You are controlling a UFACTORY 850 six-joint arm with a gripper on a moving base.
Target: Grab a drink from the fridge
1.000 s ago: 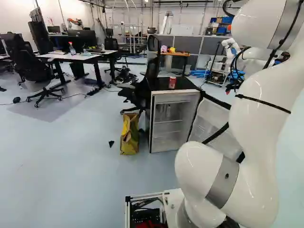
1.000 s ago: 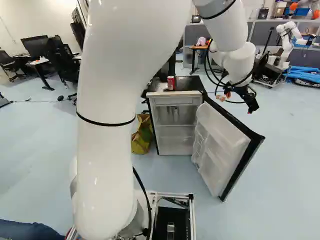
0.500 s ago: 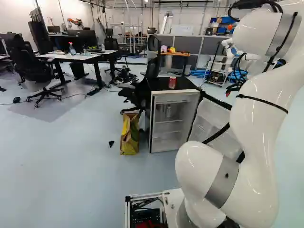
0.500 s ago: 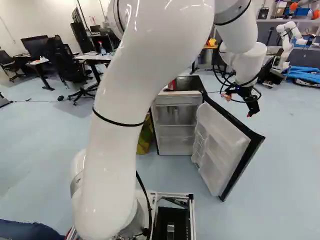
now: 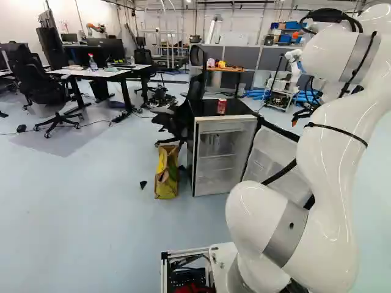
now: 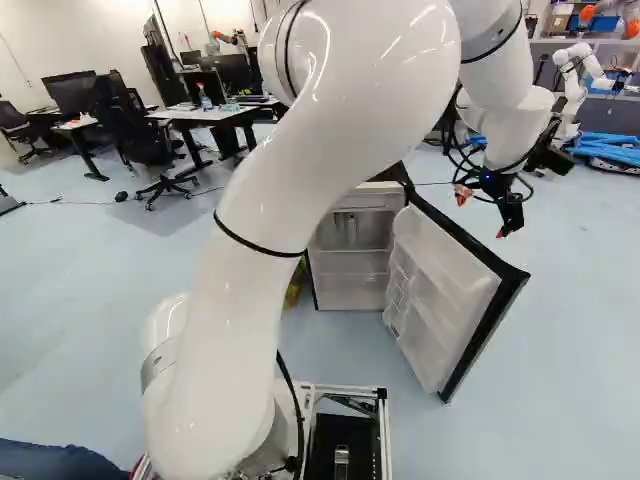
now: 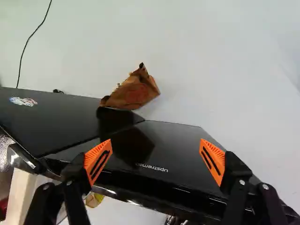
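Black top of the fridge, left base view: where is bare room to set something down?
The black fridge top looks bare on both sides of the red metal can, out to its left and right edges. The can crowds the middle; a black office chair stands close beside the left edge.

A yellow bag stands on the floor near a black office chair; a bottle tops a white desk at the left of the left base view; pink and yellow items sit on an orange-topped table
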